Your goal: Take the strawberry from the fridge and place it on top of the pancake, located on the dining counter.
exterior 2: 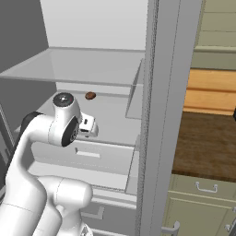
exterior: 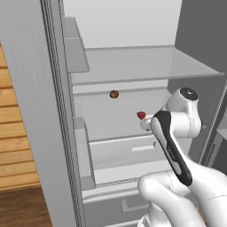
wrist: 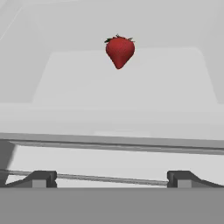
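In the left base view, the strawberry (exterior: 141,115) is seen at centre right of the frame, on a white shelf (exterior: 115,119) inside the open fridge (exterior: 31,111), just beside the tip of the arm; a small brown item (exterior: 114,94) lies further back, upper centre. The shelf edge is close under the wrist — a low approach could catch on it.

In the right base view, the brown item (exterior 2: 90,96) is seen at upper left, and the strawberry appears to be hidden behind the arm, so clearance there cannot be judged. The fridge door edge (exterior 2: 159,115) stands tall through the middle of the frame; a wide swing on withdrawal could strike it.

In the hand view, the strawberry (wrist: 119,50) sits at upper centre, well apart from the end effector (wrist: 112,178), whose fingers (wrist: 40,178) are spread wide and hold nothing. Being tiny and pointed, the fruit could be nudged away or tipped over if contact is made by one finger first — or it could slip out if closed on near its tip.
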Motion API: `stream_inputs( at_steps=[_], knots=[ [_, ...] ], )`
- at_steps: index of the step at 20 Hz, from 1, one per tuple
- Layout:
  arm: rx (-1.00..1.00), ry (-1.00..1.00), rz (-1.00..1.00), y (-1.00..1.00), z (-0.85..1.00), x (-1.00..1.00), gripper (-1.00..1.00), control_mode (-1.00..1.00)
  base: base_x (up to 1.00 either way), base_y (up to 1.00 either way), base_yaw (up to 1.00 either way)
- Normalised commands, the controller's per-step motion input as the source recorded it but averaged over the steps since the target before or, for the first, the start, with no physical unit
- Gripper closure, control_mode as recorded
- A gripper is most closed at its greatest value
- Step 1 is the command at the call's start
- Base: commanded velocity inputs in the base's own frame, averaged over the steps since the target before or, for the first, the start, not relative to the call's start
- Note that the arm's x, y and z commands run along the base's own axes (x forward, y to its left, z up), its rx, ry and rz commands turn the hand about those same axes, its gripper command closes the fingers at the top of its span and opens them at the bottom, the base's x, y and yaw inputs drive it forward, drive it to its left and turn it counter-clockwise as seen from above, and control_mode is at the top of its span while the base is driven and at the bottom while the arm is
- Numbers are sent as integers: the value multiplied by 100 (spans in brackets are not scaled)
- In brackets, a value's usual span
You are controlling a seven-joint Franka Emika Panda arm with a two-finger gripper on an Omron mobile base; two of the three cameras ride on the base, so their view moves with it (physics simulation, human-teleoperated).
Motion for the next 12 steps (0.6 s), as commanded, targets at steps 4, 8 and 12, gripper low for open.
stream_inputs(
  at_steps=[4, 8, 12],
  knots=[
    [-1, -9, -2, 4, 2, 29, -100, -100, 0, 0, 0],
    [-4, 2, -17, 0, 0, 66, -100, -100, 0, 0, 0],
    [-1, -7, -13, 0, -9, 69, -100, -100, 0, 0, 0]
  ],
)
